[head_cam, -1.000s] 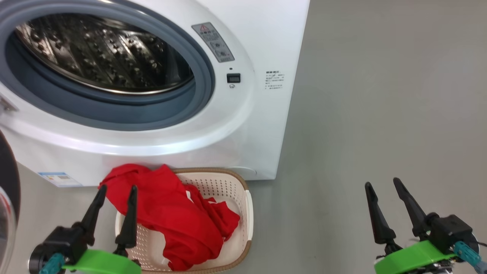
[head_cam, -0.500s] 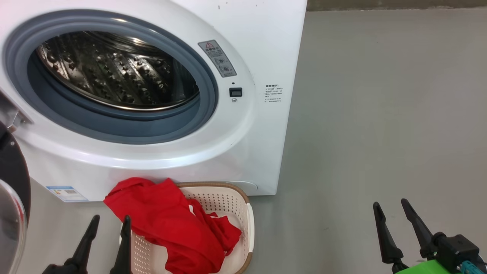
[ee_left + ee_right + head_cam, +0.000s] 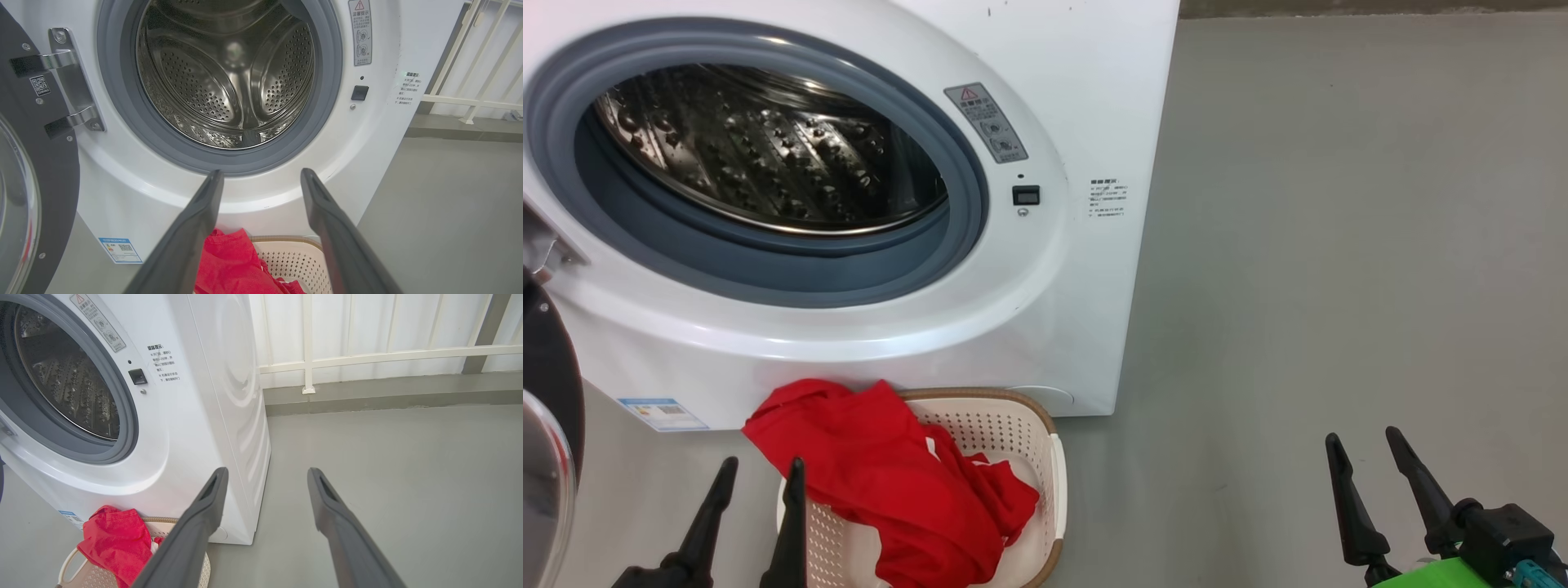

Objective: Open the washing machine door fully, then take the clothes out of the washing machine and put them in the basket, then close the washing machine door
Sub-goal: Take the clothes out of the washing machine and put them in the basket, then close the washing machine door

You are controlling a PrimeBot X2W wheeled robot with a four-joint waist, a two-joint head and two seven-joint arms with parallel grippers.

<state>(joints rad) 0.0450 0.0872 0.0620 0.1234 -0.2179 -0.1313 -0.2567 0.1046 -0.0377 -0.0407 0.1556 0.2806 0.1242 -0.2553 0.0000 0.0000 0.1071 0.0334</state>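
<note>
the clothes point(image 3: 890, 482) are draped over the basket point(image 3: 1013, 400); the left tool point(image 3: 764, 463) and the right tool point(image 3: 1362, 434) are spread wide.

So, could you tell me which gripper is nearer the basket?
The left gripper, right beside the basket; the right gripper is off over bare floor.

Head camera tilted up, everything lower in view, left pincer point(image 3: 761, 464) drawn back from basket point(image 3: 1058, 474).

Grey floor point(image 3: 1339, 245); white railing point(image 3: 367, 359)
</note>
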